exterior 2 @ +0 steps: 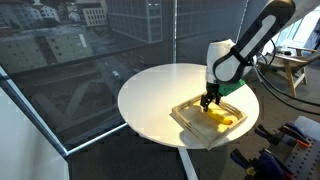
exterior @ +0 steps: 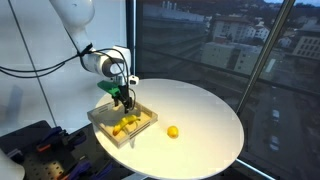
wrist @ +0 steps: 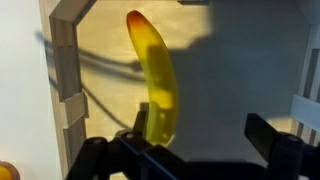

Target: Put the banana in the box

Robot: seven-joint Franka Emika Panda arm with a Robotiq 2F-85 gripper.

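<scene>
Banana (wrist: 160, 80) lies in the box (wrist: 235, 85), lower end hidden behind hand (wrist: 196, 138).

Box (exterior: 105, 128) sitting on the table (exterior: 200, 110), near its edge. Banana (wrist: 160, 85) lying inside the box, along one wall. Gripper (exterior: 125, 100) hanging directly above it. Small round fruit (exterior: 173, 131) resting on the table outside the box, near it.

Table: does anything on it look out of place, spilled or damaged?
Nothing spilled or damaged. The banana lies flat in the box. One small round yellow fruit sits alone on the table, outside the box.
</scene>
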